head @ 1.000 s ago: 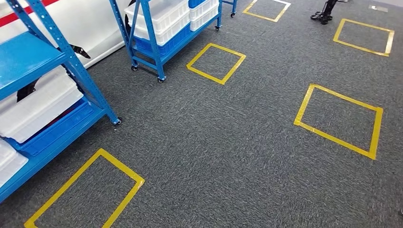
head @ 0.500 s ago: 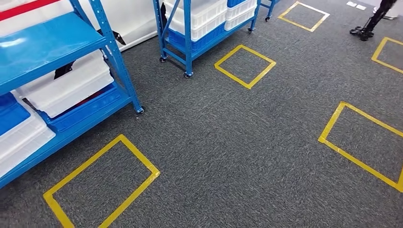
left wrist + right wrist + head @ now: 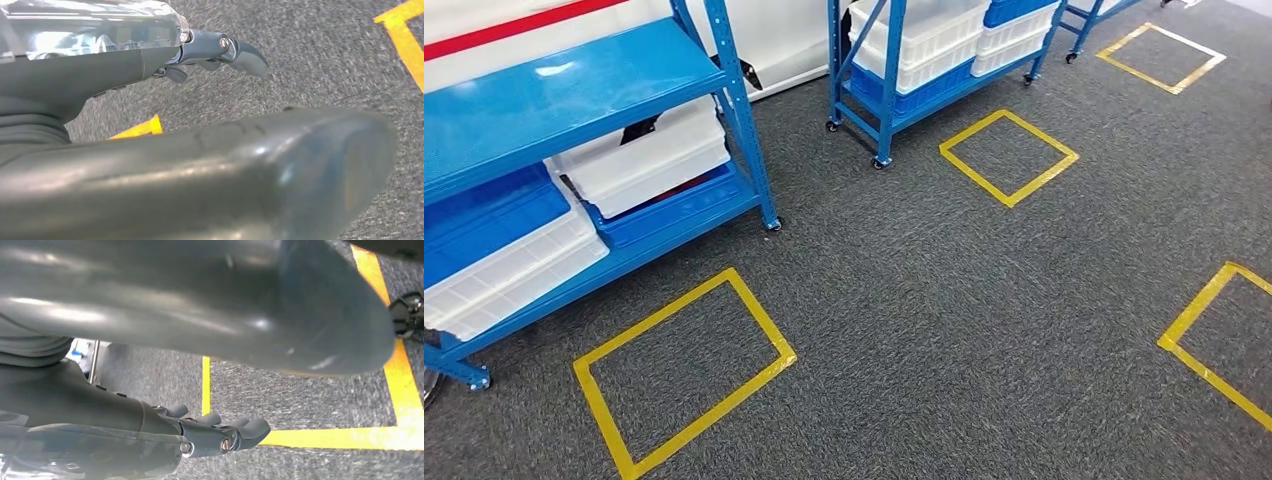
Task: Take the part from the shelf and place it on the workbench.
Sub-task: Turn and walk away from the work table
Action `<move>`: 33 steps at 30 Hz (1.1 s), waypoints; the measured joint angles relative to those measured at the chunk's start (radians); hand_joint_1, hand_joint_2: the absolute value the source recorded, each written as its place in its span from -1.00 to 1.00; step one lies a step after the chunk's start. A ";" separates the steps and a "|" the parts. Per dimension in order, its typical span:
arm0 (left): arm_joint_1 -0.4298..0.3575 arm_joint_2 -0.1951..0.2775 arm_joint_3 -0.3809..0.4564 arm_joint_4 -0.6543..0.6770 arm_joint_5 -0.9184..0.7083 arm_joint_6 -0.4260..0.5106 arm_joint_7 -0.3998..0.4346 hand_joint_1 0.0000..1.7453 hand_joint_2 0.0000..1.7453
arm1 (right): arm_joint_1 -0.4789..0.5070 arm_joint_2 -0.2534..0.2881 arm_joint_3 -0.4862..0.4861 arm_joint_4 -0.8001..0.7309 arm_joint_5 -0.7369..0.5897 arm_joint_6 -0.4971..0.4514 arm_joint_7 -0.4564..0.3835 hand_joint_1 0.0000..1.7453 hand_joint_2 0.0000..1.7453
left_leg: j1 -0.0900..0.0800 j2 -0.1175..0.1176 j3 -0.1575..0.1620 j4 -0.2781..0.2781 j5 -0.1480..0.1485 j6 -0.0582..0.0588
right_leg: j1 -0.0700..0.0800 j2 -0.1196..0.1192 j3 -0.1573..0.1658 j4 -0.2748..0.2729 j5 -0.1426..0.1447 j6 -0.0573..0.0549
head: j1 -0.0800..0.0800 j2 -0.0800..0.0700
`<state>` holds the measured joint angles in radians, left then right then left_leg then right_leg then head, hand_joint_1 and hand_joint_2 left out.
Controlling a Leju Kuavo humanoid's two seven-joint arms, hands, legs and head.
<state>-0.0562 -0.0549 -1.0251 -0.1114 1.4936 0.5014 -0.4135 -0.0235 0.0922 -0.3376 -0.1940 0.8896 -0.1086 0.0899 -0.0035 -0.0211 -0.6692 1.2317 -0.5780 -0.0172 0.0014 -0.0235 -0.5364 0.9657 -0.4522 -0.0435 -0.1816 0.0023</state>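
Blue shelf holding white bins, grey carpet, yellow tape squares

shelf: blue steel rack on castors, upright, far left | lower tiers: white bins and blue bins, stacked | part: cannot tell

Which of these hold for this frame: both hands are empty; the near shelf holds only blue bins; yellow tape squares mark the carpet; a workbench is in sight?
1. Both hands hold nothing. True: the left hand and the right hand hang over carpet.
2. The near shelf holds only blue bins. False: white bins sit there too.
3. Yellow tape squares mark the carpet. True.
4. A workbench is in sight. False: just shelves and floor.
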 joint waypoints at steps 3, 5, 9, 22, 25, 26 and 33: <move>0.002 0.000 -0.002 0.000 0.000 -0.011 -0.015 -1.00 -1.00 | -0.002 0.001 -0.005 0.000 -0.001 0.009 0.012 -1.00 -1.00 | 0.017 0.019 0.006 -0.013 0.038 -0.020 | -0.008 -0.039 0.006 0.006 -0.011 0.011 | 0.000 0.000; 0.002 0.000 -0.006 0.000 -0.002 -0.031 -0.027 -1.00 -1.00 | -0.003 0.003 -0.012 0.000 -0.009 0.008 0.020 -1.00 -1.00 | 0.022 0.060 0.079 -0.154 0.103 -0.029 | -0.010 -0.060 0.011 0.018 -0.024 0.024 | 0.000 0.000; 0.002 -0.001 -0.021 0.000 -0.004 -0.077 -0.042 -1.00 -1.00 | -0.009 0.008 -0.033 0.000 -0.031 -0.005 0.032 -1.00 -1.00 | 0.016 0.066 0.115 -0.234 0.125 0.002 | -0.009 -0.091 0.019 0.032 -0.040 0.048 | 0.000 0.000; 0.000 0.000 -0.081 0.000 -0.031 -0.151 -0.058 -1.00 -1.00 | -0.001 0.020 -0.099 0.000 -0.080 -0.041 0.053 -1.00 -1.00 | 0.014 -0.083 0.115 -0.237 0.137 0.022 | -0.016 0.093 -0.019 0.064 -0.024 0.037 | 0.000 0.000; 0.003 0.002 -0.092 0.000 -0.040 -0.159 -0.057 -1.00 -1.00 | -0.007 0.026 -0.114 0.001 -0.088 -0.045 0.054 -1.00 -1.00 | 0.019 -0.106 0.106 -0.239 0.140 0.000 | -0.014 0.081 -0.013 0.045 -0.019 0.033 | 0.000 0.000; 0.003 0.004 -0.097 0.000 -0.043 -0.162 -0.056 -1.00 -1.00 | -0.008 0.028 -0.118 0.001 -0.090 -0.047 0.054 -1.00 -1.00 | 0.017 -0.095 0.103 -0.234 0.134 -0.005 | -0.016 0.070 -0.010 0.039 -0.017 0.029 | 0.000 0.000; 0.001 0.016 -0.129 0.000 -0.077 -0.190 -0.056 -1.00 -1.00 | 0.004 0.036 -0.149 0.001 -0.115 -0.061 0.056 -1.00 -1.00 | 0.016 0.012 0.000 0.023 0.010 -0.021 | -0.007 -0.034 -0.007 0.031 -0.017 0.010 | 0.000 0.000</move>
<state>-0.0548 -0.0390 -1.1542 -0.1110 1.4168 0.3116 -0.4696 -0.0193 0.1281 -0.4864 -0.1934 0.7751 -0.1699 0.1461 0.0122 -0.0088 -0.6693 1.2543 -0.5678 -0.0386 -0.0055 -0.0574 -0.5433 0.9968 -0.4690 -0.0338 -0.1819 0.0023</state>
